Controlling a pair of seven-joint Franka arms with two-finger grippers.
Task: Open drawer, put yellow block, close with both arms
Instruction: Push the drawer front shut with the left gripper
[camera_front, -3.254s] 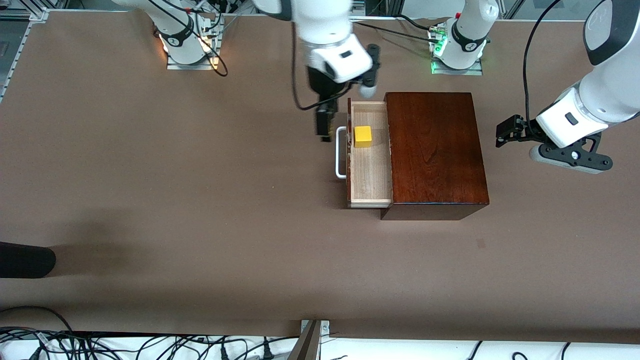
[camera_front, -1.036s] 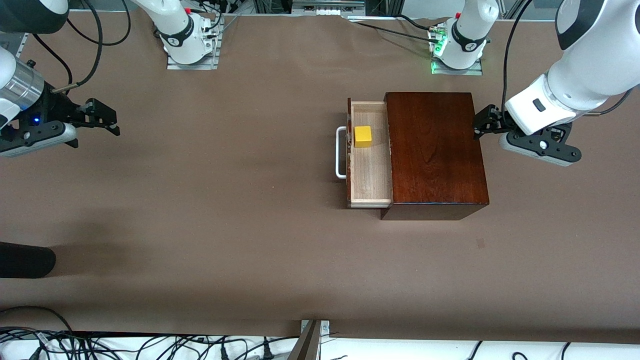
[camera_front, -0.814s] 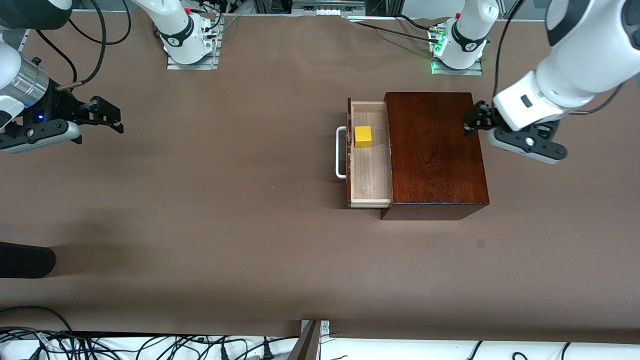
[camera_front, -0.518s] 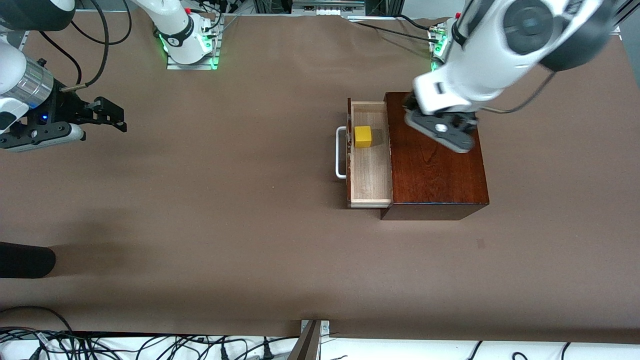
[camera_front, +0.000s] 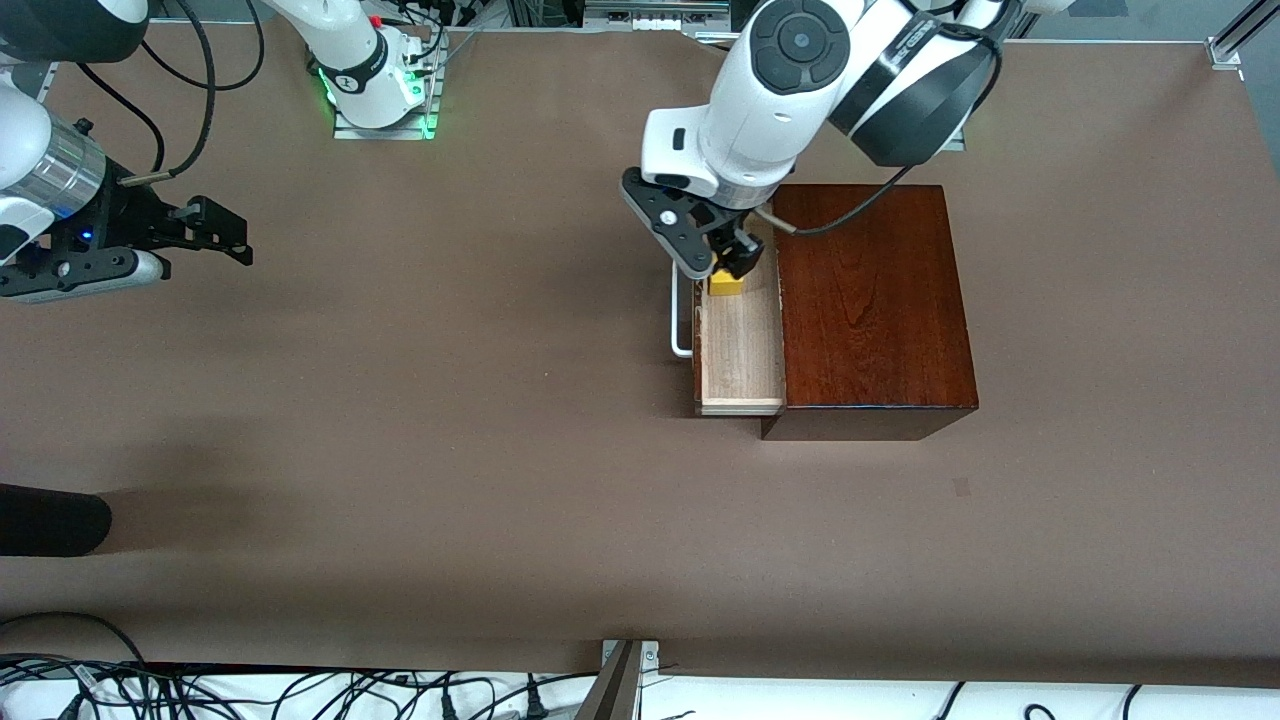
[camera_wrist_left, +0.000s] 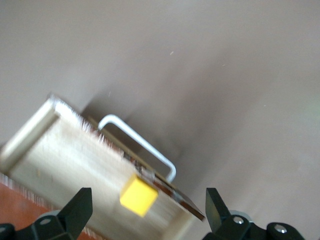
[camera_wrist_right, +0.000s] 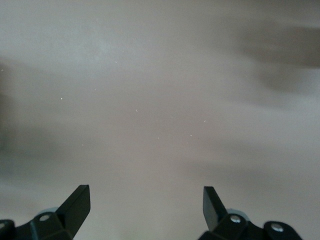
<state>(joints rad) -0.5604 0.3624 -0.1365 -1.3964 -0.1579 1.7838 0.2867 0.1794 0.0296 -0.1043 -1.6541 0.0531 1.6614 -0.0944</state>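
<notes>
One glossy mahogany wooden box (camera_front: 872, 300) stands on the brown table (camera_front: 400, 420), toward my left arm's end. Its single drawer (camera_front: 738, 350) — a pale light-wood tray with a dark reddish-brown front — is pulled out toward my right arm's end. The tray's long axis runs from the bases' edge of the table toward the front camera; its one white U-shaped metal handle (camera_front: 682, 320) lies parallel to that axis and faces my right arm's end.

One small bright yellow cube (camera_front: 726, 286) sits inside the drawer tray, in the half farther from the front camera, close to the drawer front. In the left wrist view the cube (camera_wrist_left: 138, 196) rests flat on the tray floor, just beside the front panel.

My left gripper (camera_front: 722, 262) hangs over the cube and the drawer's farther half — fingers (camera_wrist_left: 80, 207) spread wide apart, holding nothing.

My right gripper (camera_front: 215, 235) waits over bare table at my right arm's end, fingers (camera_wrist_right: 76, 202) likewise spread, grasping nothing.
</notes>
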